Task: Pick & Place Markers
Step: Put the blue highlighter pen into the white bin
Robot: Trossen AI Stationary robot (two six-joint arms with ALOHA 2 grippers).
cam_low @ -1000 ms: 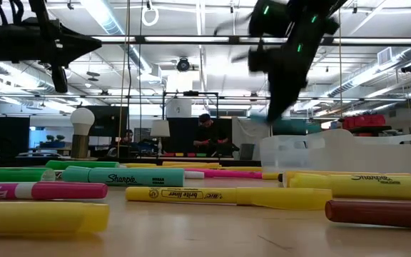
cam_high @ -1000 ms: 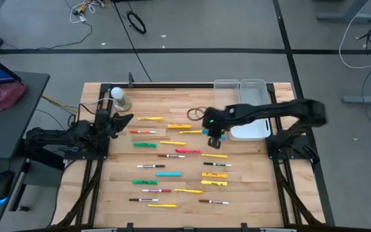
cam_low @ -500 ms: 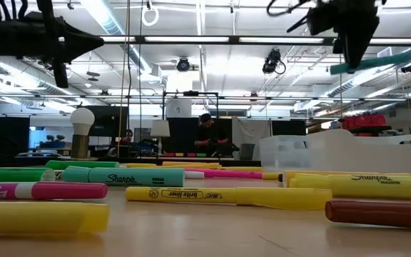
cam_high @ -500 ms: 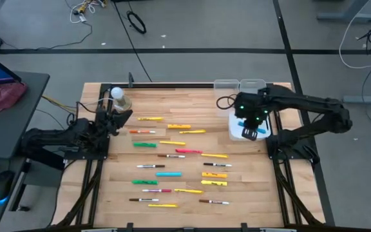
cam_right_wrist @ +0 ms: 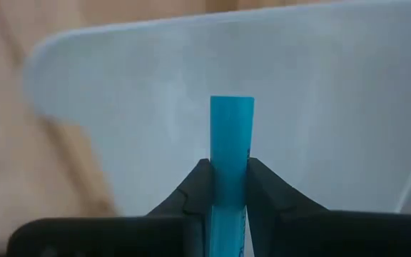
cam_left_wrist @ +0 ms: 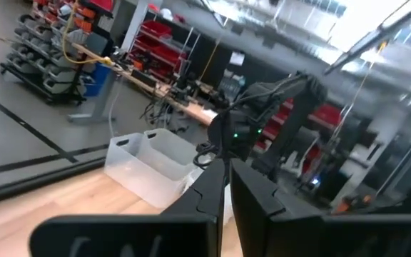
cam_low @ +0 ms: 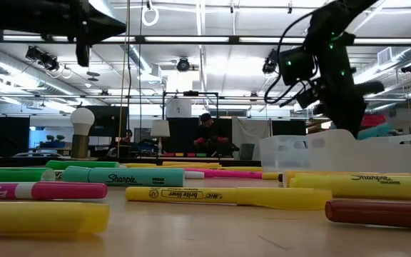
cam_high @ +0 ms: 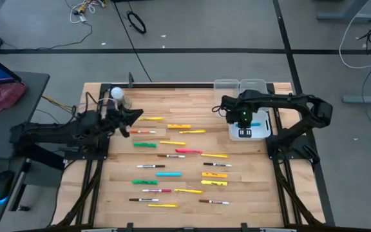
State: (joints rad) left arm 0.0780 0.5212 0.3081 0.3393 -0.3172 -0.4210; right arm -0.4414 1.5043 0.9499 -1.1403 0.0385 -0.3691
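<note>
Several markers lie flat on the wooden table, among them a green one, a cyan one and a yellow highlighter. My right gripper hangs over the clear bin at the table's right, pointing down and shut on a cyan marker. My left gripper is shut and holds nothing. It hovers above the table's far left and points about level toward the table's right. Its two fingers lie together. My right gripper pinches the cyan marker's barrel between its two fingers. The fingers come from above, point down and lie across the marker. The marker is lifted clear above the bin and sticks out sideways from the fingers, about level.
A white ball on a grey base stands at the far left corner, close to my left arm. Two more clear bins stand at the far edge, beyond the right gripper. Loose markers cover the middle and near part of the table.
My right gripper has carried the cyan marker from the table's middle toward the right edge, tipped to point straight down, and sunk over the bin. My left gripper has risen and gone a little toward the table's right, rolling as it went.
</note>
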